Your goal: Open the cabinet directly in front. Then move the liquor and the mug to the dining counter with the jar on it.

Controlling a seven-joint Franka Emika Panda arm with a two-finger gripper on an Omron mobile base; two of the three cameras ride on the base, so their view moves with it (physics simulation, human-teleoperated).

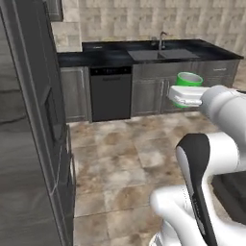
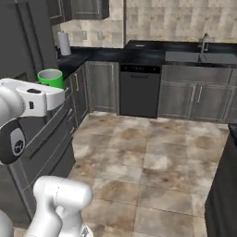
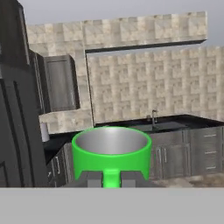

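Observation:
My gripper (image 3: 111, 178) is shut on the handle of the mug (image 3: 111, 151), a bright green cup with a pale inside. I hold it upright in the air, well above the tiled floor. The mug (image 1: 189, 79) shows just over my white hand, at the right of the left base view. In the right base view the mug (image 2: 50, 77) is at the left. The liquor, the jar, the dining counter and the task's cabinet are out of view.
A black wall counter (image 1: 115, 56) with a sink (image 1: 156, 54), a faucet (image 2: 204, 41) and a dishwasher (image 2: 140, 90) runs along the far wall. A tall dark unit (image 1: 29, 144) stands close on the left. A dark block (image 2: 224, 180) edges in at the right. Tiled floor (image 2: 157, 157) lies open between them.

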